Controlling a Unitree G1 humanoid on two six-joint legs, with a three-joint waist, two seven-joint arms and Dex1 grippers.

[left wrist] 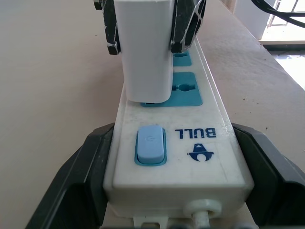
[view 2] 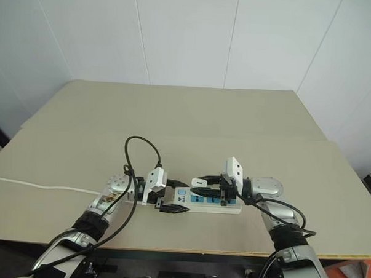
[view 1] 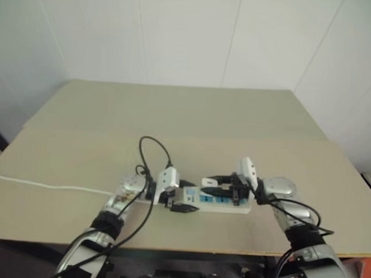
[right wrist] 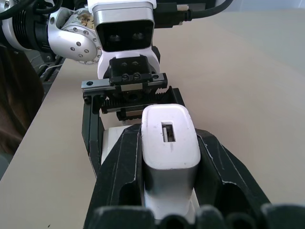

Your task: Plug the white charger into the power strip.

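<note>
1. I am holding the power strip [left wrist: 176, 157] steady with the left gripper [left wrist: 176, 191]: its jaws are closed against the two long sides of the strip at the switch end, where the thin white cord [view 1: 42, 184] is leaving it across the table [view 1: 193, 115].

2. I am gripping the white charger [right wrist: 170, 143] in the right gripper [right wrist: 171, 191]; its jaws are shut on the charger's two flat sides, with the port end facing the right wrist camera.

3. The strip is lying near the front edge of the table, between the two arms, with its blue sockets facing up.

4. In the left wrist view the charger is standing upright on the strip, its lower end sitting over the first blue socket [left wrist: 177, 90] past the blue switch [left wrist: 150, 144].

5. I cannot see the prongs. The charger's base looks down against the socket face, so I am judging the plug as lined up and at least partly in, though I cannot tell whether it is fully seated.

6. What is left, as I am reading it: pressing straight down until the base is flush, then letting go with the right jaws while the left ones are bracing the strip, and finally freeing the strip.
</note>
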